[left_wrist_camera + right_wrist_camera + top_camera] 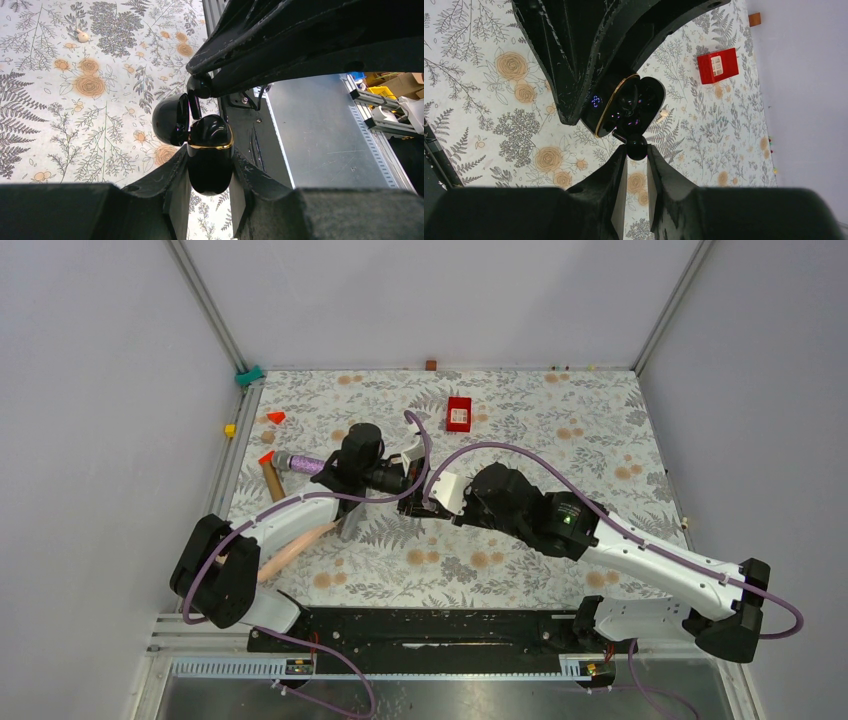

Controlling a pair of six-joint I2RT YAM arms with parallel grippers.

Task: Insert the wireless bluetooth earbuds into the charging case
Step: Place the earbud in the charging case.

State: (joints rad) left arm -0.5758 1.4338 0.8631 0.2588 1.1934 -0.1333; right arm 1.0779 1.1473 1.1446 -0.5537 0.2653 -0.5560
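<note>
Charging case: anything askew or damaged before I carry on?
Nothing stands out. The left gripper clamps the charging case with its lid hinged open; the right gripper pinches an earbud at the opening. No damage shows.

1. The left arm point(300, 505) reaches forward, then its wrist bends to the right.
2. The left gripper point(210, 156) is clamped on the charging case point(210, 172), one finger on each side.
3. The right arm point(640, 555) stretches out well above the table toward the left.
4. The right gripper point(637, 152) pinches an earbud point(637, 146) at its fingertips, nose to nose with the left gripper.
</note>
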